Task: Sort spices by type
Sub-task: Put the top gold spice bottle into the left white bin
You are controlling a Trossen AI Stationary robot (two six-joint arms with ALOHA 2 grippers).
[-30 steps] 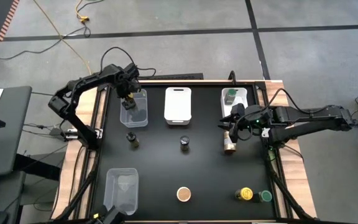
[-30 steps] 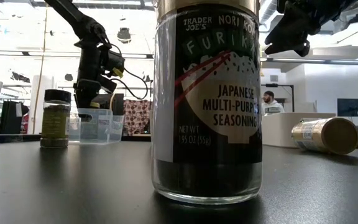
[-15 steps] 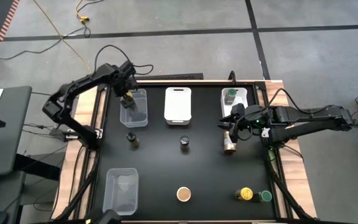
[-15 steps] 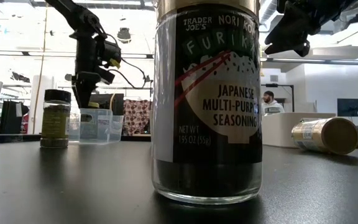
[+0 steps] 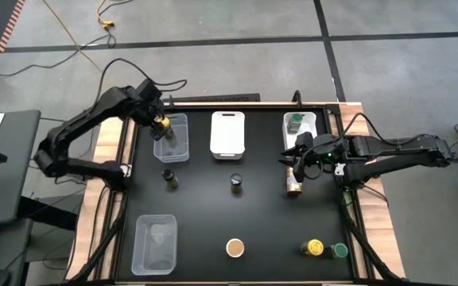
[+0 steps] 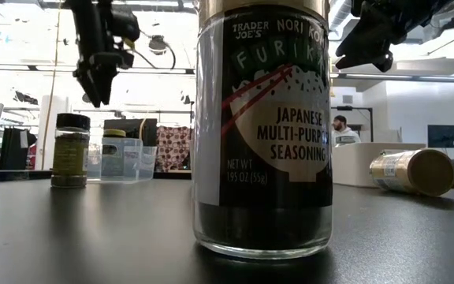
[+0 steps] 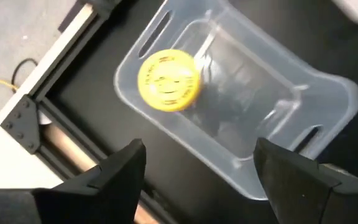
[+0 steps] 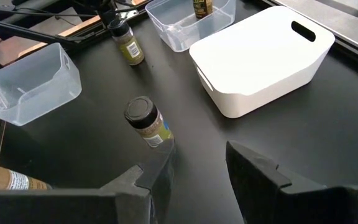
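Spice jars, small and round, number eight on the black tabletop (image 5: 253, 214) by my count. Only one label is readable: the big glass jar (image 6: 262, 126) closest to the low camera says "TRADER JOE'S", "JAPANESE" and "SEASONING", then "NET WT 1.95 OZ (55g)". The rest of its wording runs off round the glass. From above I take it for the tan-topped jar (image 5: 234, 248) at the near centre.

Two jars sit in bins. A yellow-topped jar (image 7: 168, 81) stands in the clear plastic bin (image 5: 173, 147) at the far left, and a green-topped jar (image 5: 295, 121) is in the pale bin (image 5: 310, 121) at the far right. Six are loose:
- a dark-topped jar (image 5: 168, 177) just near of the clear bin
- a grey-topped jar (image 5: 236, 183) mid-tabletop
- a tan-topped jar lying on its side (image 5: 293, 187) to the right
- the labelled one
- a yellow-topped jar (image 5: 314, 248) and a green-topped jar (image 5: 339, 250) side by side at the near right

There are four bins in all. The other two are a white rectangular bin (image 5: 227, 133) at the far centre and a second clear bin (image 5: 155, 242) at the near left.

My left pincer (image 7: 201, 155) hangs above the far-left bin, fingers spread wide and holding nothing. My right pincer (image 8: 197, 168) hovers over the lying jar, fingers slightly apart and also holding nothing. A person (image 6: 341, 126) shows in the room beyond.
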